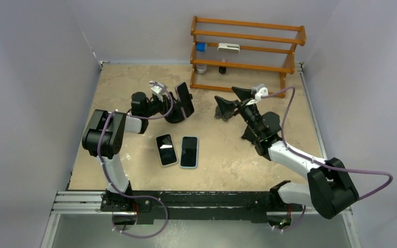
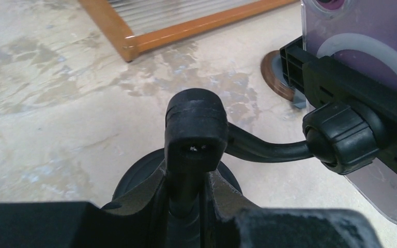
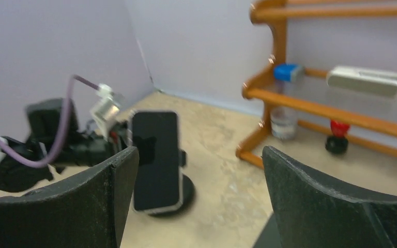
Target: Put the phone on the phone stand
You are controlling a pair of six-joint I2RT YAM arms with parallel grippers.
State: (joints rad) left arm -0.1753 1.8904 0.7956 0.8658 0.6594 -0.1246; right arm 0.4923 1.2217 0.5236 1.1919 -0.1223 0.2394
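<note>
Phone [image 1: 185, 99] stands upright in the cradle of the phone stand [image 2: 194, 121], toward the back of the tan table [image 1: 134, 88], left of centre, so the placing itself looks done. A wooden rack [image 1: 248, 49] runs along the back wall with small items on its rails, apart from the work. Of the 2 arms, the left reaches in from the stand's left side and the right comes from the other side, facing the screen. The left gripper [image 2: 186, 194] is closed tight on the stand's black post, most likely to brace it against tipping while the phone seats. The right gripper [image 3: 199, 155] hangs near the stand with its fingers spread wide and nothing between them, which reads as a release. 2 more phones, a white-edged phone [image 1: 166, 149] and a blue-edged phone [image 1: 189, 151], lie flat side by side nearer the arm bases
</note>
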